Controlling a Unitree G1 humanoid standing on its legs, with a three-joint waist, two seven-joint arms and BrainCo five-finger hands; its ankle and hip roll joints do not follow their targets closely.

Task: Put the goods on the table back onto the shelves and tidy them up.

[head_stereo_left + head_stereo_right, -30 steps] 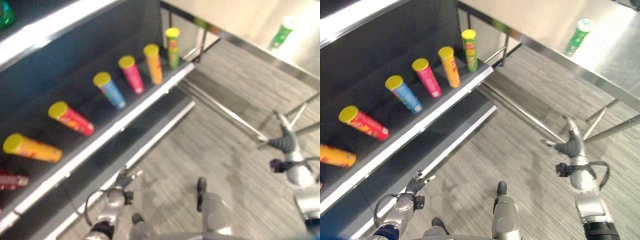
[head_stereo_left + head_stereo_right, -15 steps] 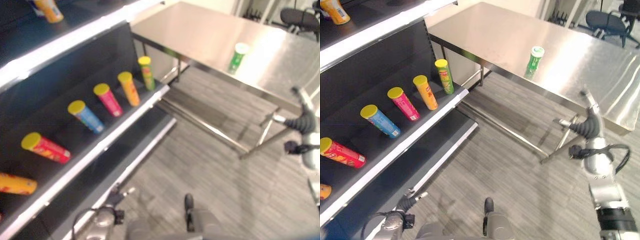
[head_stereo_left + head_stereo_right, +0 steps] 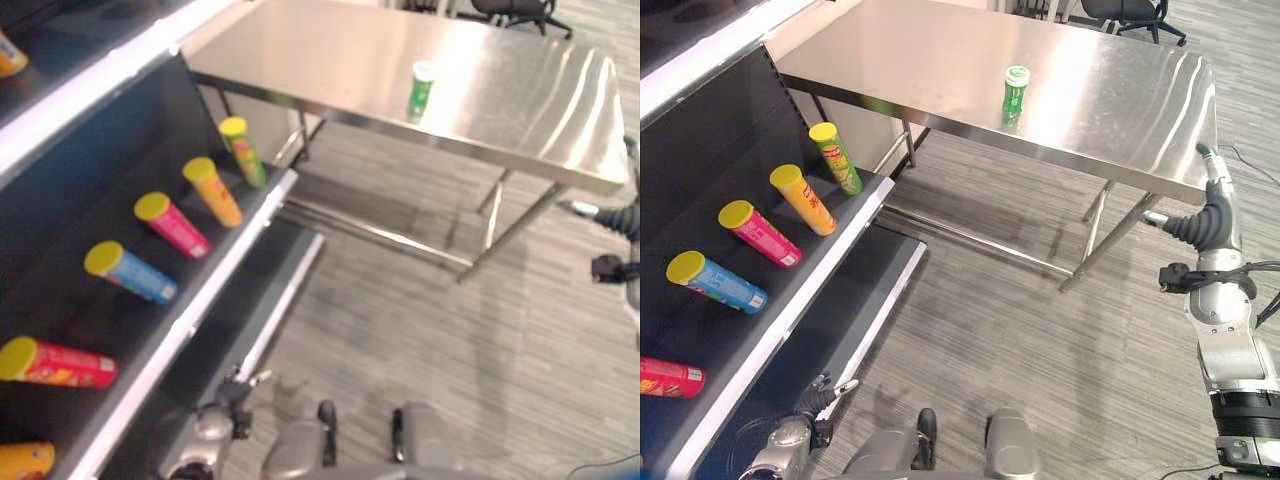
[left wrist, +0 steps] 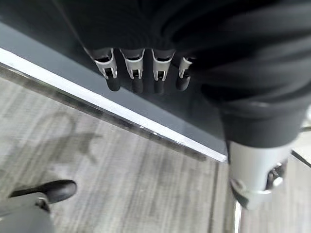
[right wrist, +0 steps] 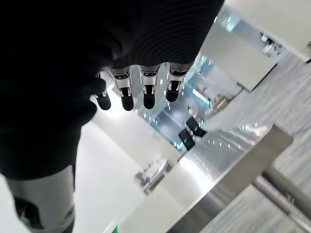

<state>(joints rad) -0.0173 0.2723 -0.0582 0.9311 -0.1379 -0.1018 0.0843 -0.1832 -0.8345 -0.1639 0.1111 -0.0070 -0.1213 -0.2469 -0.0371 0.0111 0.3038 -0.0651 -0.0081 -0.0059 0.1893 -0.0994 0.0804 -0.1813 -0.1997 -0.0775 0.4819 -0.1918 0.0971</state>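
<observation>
The tall green cylindrical can (image 3: 1015, 92) standing on the steel desk (image 3: 1110, 110) looks light, stiff and slick, best wrapped mid-body, while the right hand (image 3: 1213, 215) and left hand (image 3: 818, 398) hang empty, fingers (image 5: 148, 90) loosely apart.

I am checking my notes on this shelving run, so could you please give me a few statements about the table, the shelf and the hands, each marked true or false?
1. One green can stands upright on the steel table. True.
2. The right hand holds the green can. False: it hangs empty by the table's near corner, fingers relaxed.
3. Several yellow-lidded tubes lie on the dark shelf, among them a blue tube. True.
4. The left hand rests on the table. False: it hangs low beside the shelf, near the floor.
</observation>
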